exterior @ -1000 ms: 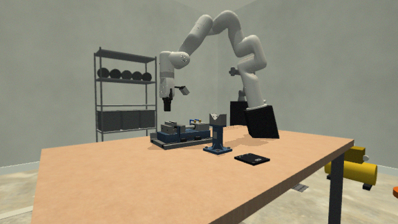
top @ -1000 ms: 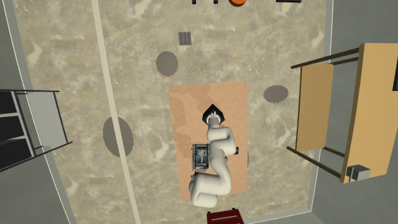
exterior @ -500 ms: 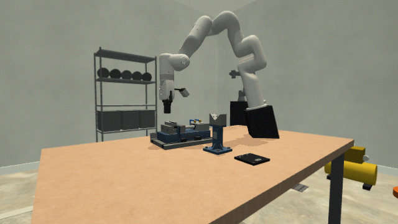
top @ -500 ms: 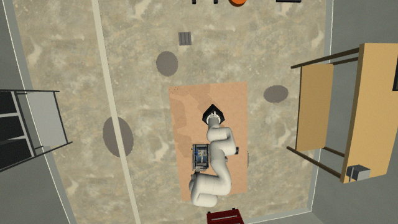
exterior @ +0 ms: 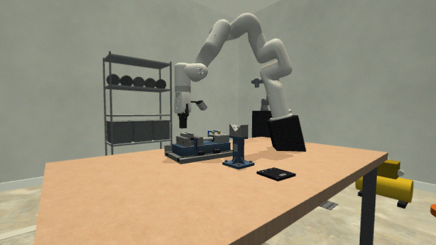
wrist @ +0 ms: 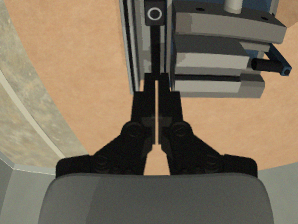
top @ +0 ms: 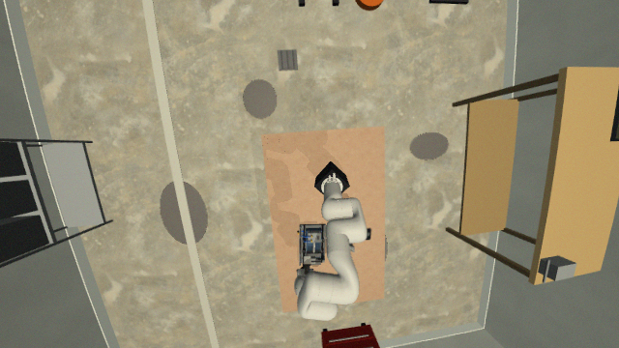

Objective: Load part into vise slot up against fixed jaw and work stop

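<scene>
My gripper (wrist: 156, 88) is shut on nothing and hangs above the end of the vise (exterior: 199, 144), its fingers pointing down. In the wrist view the gripper (exterior: 183, 124) is off to the side of the jaws. A light grey bar (wrist: 209, 62) lies between the jaws, probably the part; its slot is not visible. The dark work stop rod (wrist: 272, 64) points in at the right end. The black infeed plate (exterior: 276, 173) has nothing on it.
The blue V-block stand (exterior: 238, 146) is between the vise and the infeed plate, with nothing in its V. The arm's black base (exterior: 284, 133) is at the back of the table. A metal shelf (exterior: 137, 102) stands behind the table.
</scene>
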You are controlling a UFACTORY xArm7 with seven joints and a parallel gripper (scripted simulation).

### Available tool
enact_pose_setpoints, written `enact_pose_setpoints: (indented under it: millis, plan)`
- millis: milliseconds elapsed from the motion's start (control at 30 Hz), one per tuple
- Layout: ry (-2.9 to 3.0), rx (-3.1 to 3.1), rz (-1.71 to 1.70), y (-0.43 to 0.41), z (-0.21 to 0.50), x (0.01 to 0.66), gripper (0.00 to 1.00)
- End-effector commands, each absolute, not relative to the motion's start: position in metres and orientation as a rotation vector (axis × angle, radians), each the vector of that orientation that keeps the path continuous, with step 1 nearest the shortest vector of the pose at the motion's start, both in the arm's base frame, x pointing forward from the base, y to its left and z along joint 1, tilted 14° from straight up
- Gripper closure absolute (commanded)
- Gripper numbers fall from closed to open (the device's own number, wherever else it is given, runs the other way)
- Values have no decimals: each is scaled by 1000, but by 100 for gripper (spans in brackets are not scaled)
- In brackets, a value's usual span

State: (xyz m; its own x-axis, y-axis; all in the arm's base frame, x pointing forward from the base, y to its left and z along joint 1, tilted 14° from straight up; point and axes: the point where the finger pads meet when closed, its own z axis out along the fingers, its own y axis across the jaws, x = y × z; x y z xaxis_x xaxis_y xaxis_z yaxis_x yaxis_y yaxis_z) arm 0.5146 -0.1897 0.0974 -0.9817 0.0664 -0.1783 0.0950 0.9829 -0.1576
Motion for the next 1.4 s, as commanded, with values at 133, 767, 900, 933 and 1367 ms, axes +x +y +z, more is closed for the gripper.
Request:
enact_pose_setpoints:
  millis: [133, 767, 900, 933, 1367]
  plan:
    - [2952, 121, -247, -192, 89, 518, 100]
    - [2952, 121, -247, -193, 81, 519, 100]
    - [2952, 121, -247, -193, 81, 519, 100]
    - [2952, 121, -247, -193, 81, 519, 100]
    - [2952, 121, -247, -194, 81, 520, 100]
